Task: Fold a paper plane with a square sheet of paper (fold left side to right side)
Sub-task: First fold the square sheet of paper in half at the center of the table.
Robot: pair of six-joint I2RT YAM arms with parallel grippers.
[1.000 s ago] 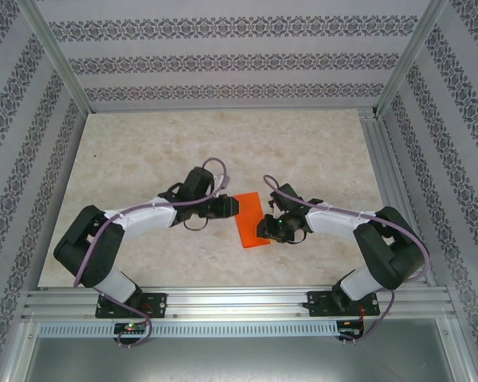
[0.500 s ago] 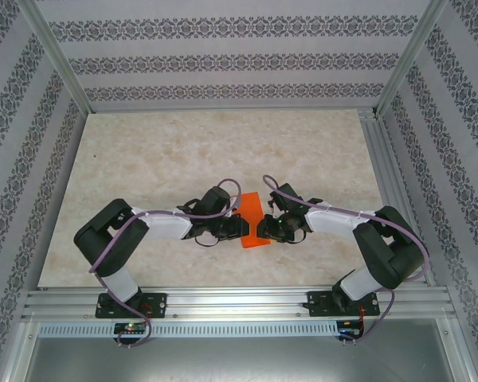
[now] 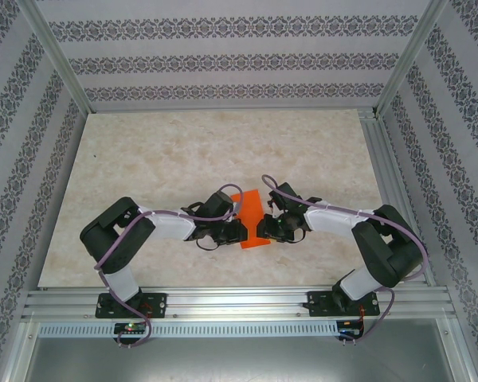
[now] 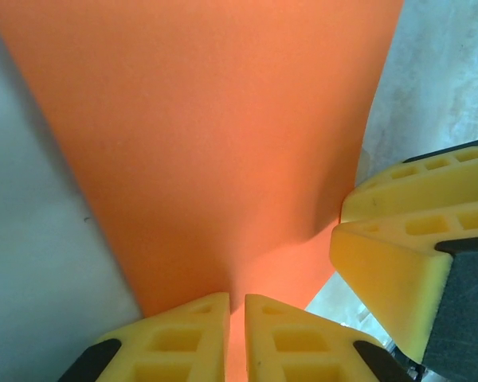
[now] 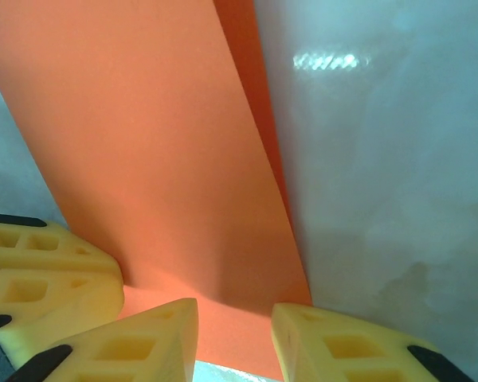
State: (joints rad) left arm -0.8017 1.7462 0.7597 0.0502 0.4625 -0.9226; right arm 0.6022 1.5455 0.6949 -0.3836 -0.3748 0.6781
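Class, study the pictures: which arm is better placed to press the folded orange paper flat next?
Left, probably. The left gripper has its fingers almost together over the near edge of the square sheet of paper, ready to press down. The right gripper stands open astride that edge.

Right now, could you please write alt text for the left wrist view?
A thin bright orange sheet of paper lies on a pale marble table, its near edge under the left gripper's yellow fingers. The right gripper sits at its right edge.
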